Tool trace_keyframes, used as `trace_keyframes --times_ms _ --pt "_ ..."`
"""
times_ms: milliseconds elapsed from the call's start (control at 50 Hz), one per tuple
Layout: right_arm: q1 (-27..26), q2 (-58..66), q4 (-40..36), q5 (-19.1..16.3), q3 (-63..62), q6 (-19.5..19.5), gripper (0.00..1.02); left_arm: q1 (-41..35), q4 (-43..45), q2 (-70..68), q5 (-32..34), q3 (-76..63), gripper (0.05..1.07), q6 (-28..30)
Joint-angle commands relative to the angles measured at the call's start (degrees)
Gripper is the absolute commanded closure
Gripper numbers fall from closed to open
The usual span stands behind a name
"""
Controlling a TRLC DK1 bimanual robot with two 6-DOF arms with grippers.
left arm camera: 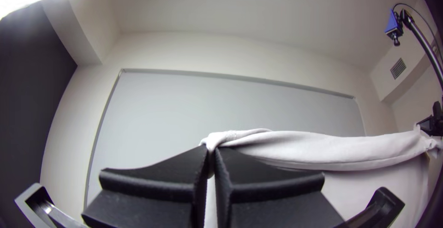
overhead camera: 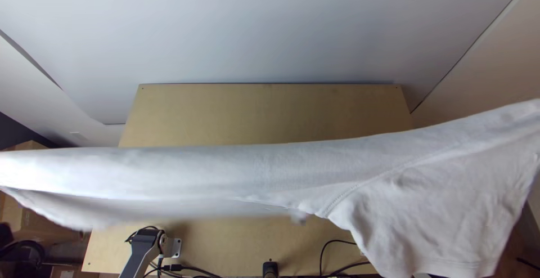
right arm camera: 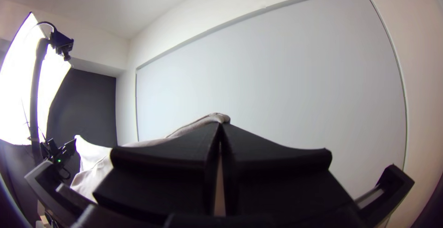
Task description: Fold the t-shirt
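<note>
A white t-shirt [overhead camera: 225, 171] hangs stretched above the table from side to side, its upper edge fairly straight; a sleeve-like part droops at the right. In the left wrist view my left gripper [left arm camera: 211, 156] is shut on one end of the shirt [left arm camera: 314, 149], which runs across to the other arm's gripper. My right gripper [right arm camera: 220, 131], in the right wrist view, is shut on another end of the shirt [right arm camera: 94, 168], with the cloth stretching away to the left arm's gripper. The shirt's lower part is partly hidden.
Below the cloth lies the wooden table [overhead camera: 264, 112], with black cables [overhead camera: 194, 269] along its near edge. The left arm's link [overhead camera: 140, 252] stands at the lower left. A camera [left arm camera: 394, 27] on a black pole rises beside the arms.
</note>
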Motion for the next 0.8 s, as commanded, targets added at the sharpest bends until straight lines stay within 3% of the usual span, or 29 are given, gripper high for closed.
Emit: trace_keyframes --times_ms 0,140,320,440,540,780 --pt "0.33 1.62 -0.01 0.9 -3.73 0.87 1.0 -2.15 -2.53 1.07 -0.84 -3.92 1.05 0.81" --pt "0.33 -0.4 3.15 0.99 -20.87 0.87 1.0 -5.31 -6.4 -1.22 -0.75 -15.88 1.05 0.11" --pt "0.06 -5.32 17.13 0.64 -55.67 -0.18 1.0 -7.68 -8.16 -5.26 4.61 -37.94 1.05 -2.79" --pt "0.06 -4.36 27.41 -0.42 -72.63 1.31 1.0 -7.95 -4.55 -5.35 8.56 -50.24 1.05 -2.97" --pt "0.06 1.0 33.21 -1.38 -79.05 2.36 1.0 -7.95 1.86 -0.25 9.0 -56.4 1.05 -3.23" --pt "-2.13 18.67 40.07 -2.61 -78.61 2.19 1.0 -7.33 16.72 19.88 11.47 -58.07 1.05 -5.16"
